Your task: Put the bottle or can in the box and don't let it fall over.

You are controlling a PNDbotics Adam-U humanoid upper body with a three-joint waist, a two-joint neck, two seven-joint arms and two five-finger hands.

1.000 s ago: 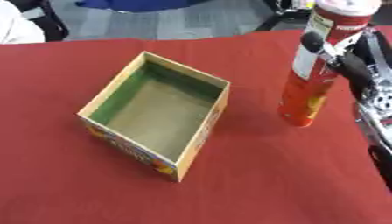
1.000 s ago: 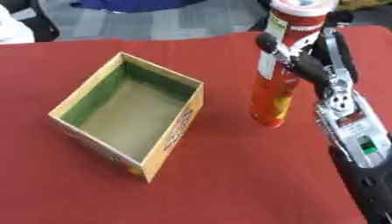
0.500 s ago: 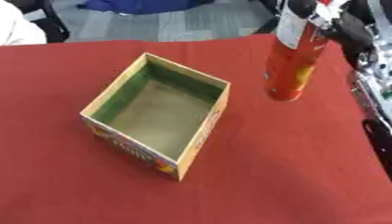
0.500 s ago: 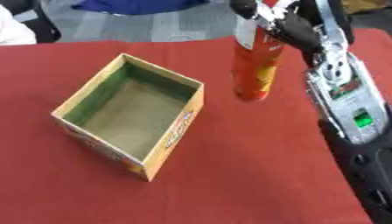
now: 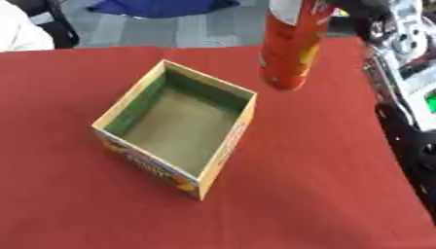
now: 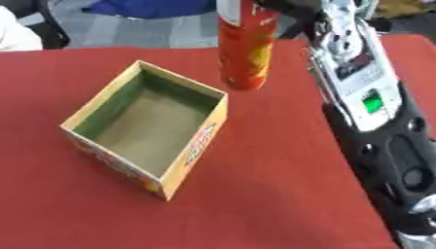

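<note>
A tall orange-red can (image 5: 288,48) hangs upright in the air, its bottom just past the far right corner of the box. My right hand (image 6: 294,7) is shut on the can's upper part at the top edge of the view, and most of the hand is cut off. The open cardboard box (image 5: 136,104) sits on the red table, with green inner walls, a brown floor and printed outer sides. Nothing lies inside it. My left hand shows in no view.
My right forearm (image 6: 368,97), silver and black, runs down the right side of the red tablecloth (image 5: 315,170). Past the far table edge are a white sleeve (image 5: 17,31) at the left and a blue thing (image 5: 162,7) on the grey floor.
The can has left the table: my right hand has lifted it and carried it left, from the table's right side to near the box's far right corner.
</note>
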